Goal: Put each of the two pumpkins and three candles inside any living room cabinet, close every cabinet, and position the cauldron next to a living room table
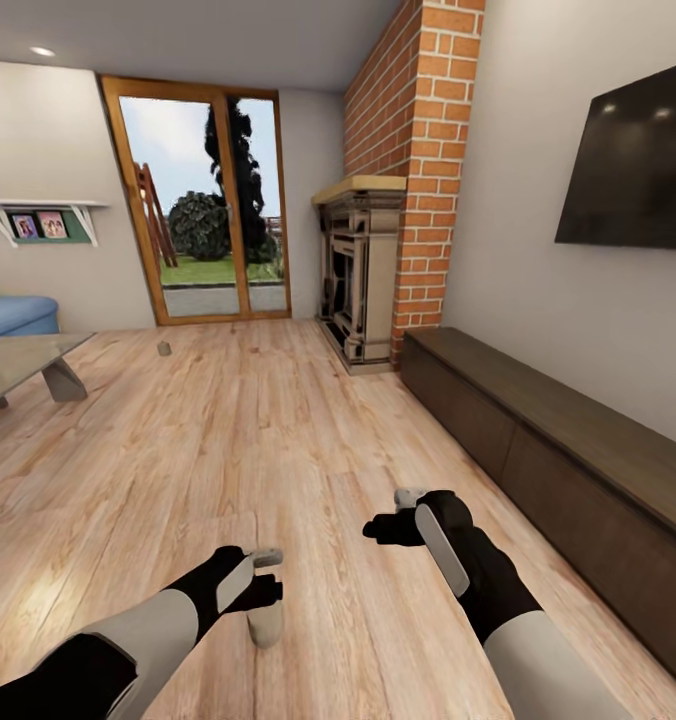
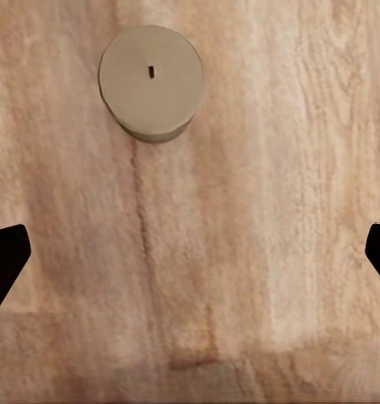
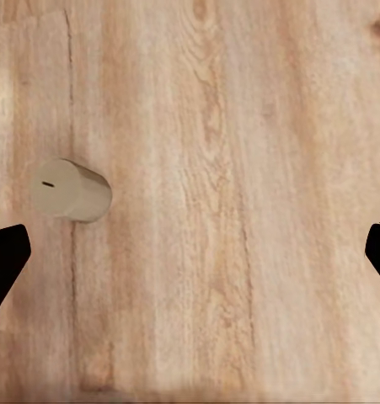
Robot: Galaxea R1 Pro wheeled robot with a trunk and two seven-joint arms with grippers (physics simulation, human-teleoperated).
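Jaws spread wide on both arms, nothing held: in each wrist view the dark fingertips sit at the far side edges of the frame. Your left gripper (image 1: pixel 250 585) hovers low centre of the head view, almost over a candle (image 1: pixel 266 627) standing upright on the floor (image 1: pixel 228 430). In the left wrist view that candle (image 2: pixel 152 82) sits in the upper part of the frame, off-centre, not between the fingers. Right gripper (image 1: pixel 403 520) hangs free, lower centre-right. A second small object (image 1: pixel 164 348) sits far off by the glass door, too small to name. Cabinet (image 1: pixel 578 450) runs along the right, fronts all shut. Table (image 1: pixel 18 362) at the left edge.

Risk: descend now and the fingertips come down short of the candle, not around it. Re-centre first.
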